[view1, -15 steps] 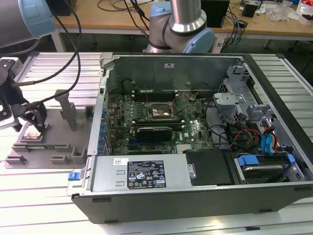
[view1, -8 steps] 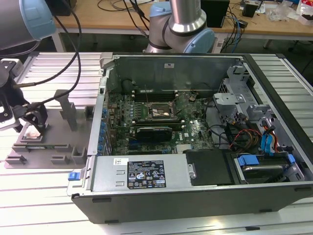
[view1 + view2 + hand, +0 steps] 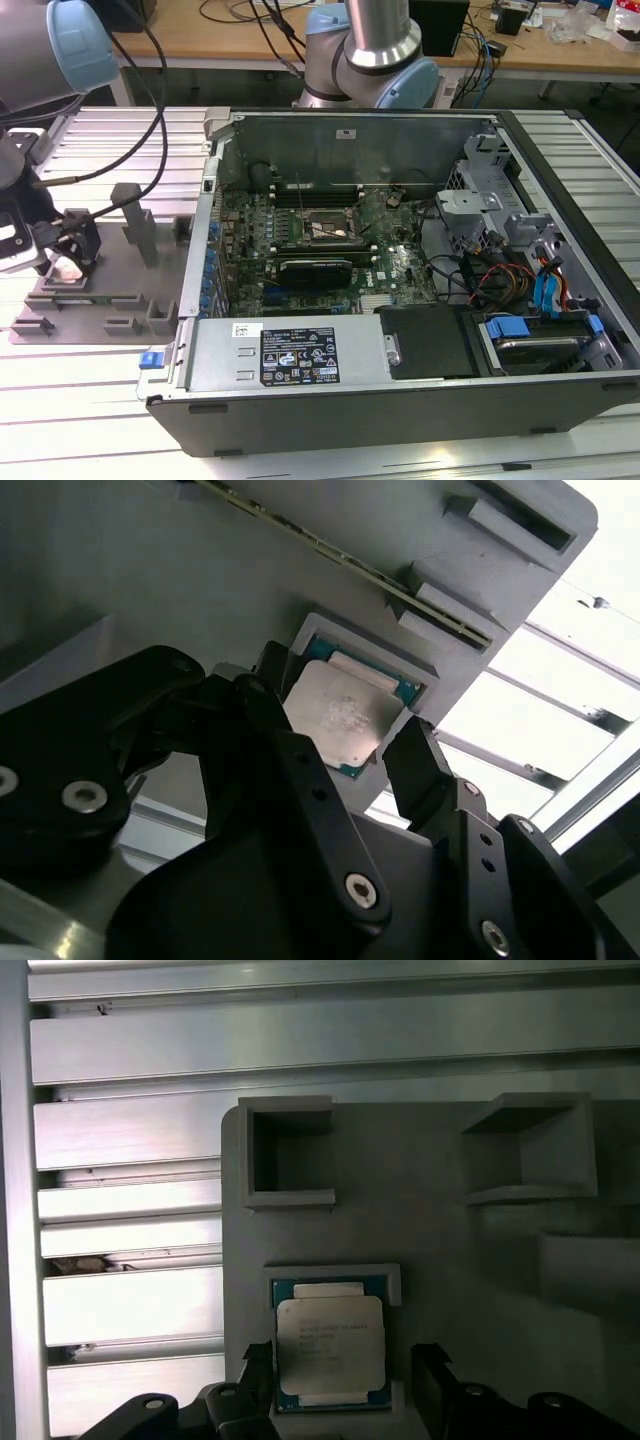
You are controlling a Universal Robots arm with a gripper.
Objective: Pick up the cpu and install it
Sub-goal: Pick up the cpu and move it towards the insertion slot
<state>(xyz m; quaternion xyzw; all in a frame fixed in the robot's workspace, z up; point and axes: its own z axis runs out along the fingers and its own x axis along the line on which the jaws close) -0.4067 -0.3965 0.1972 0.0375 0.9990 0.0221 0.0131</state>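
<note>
So from where I'm standing the gripper (image 3: pixel 68 252) is down over the grey fixture (image 3: pixel 110 295), right on top of the pocket (image 3: pixel 390 1278) near the fixture's edge where the cpu (image 3: pixel 330 1345) sits. The chip lies flat in that pocket, silver lid up, not lifted. In both wrist views it's dead between the 2 fingers (image 3: pixel 430 1368), 1 on each of 2 opposite edges, so the closing line runs straight across the chip. The fingers are spread, not clamped. There's a visible gap on 1 side, and on the other I can't tell if the pad touches the edge. The chip is near enough square, so no real long axis to worry about. The socket (image 3: pixel 322 228) is inside the case (image 3: pixel 400 400), well apart from the fixture.
</note>
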